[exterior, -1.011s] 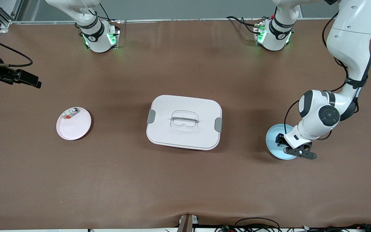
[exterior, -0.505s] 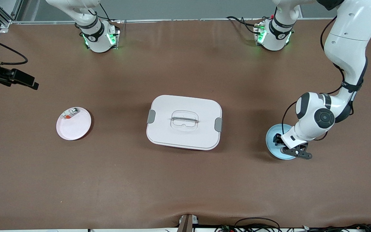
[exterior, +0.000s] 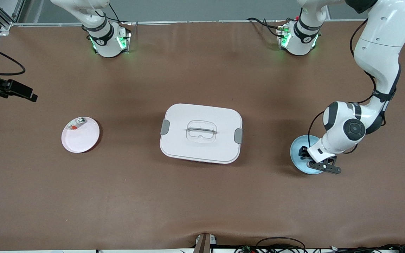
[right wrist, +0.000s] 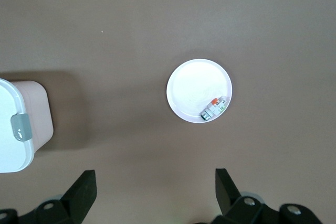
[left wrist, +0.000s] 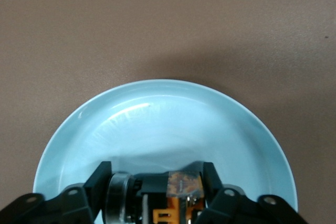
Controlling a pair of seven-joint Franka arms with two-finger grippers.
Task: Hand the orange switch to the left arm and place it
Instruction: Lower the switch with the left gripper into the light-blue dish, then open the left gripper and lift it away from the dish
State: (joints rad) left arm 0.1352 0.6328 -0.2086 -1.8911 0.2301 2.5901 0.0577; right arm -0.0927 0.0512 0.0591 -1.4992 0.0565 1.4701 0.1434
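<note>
The orange switch (left wrist: 181, 184), black with an orange body and a silver round end, lies crosswise between the fingers of my left gripper (left wrist: 157, 178). Both fingers touch its ends. The left gripper (exterior: 306, 156) is low over the pale blue plate (exterior: 295, 154) at the left arm's end of the table, and the arm hides the switch in the front view. My right gripper (right wrist: 155, 182) is open and empty, high over the table's right-arm end (exterior: 19, 91). The white box (exterior: 201, 133) sits mid-table between the two plates.
A pink plate (exterior: 83, 140) near the right arm's end holds a small clear-and-silver piece with a red bit (exterior: 76, 123). The right wrist view shows this plate (right wrist: 194, 87), the piece (right wrist: 212, 108) and a corner of the box (right wrist: 16, 124). Brown tabletop surrounds everything.
The left gripper has come down slightly over the blue plate. The right gripper has drawn back toward the table's end, farther from the pink plate.
</note>
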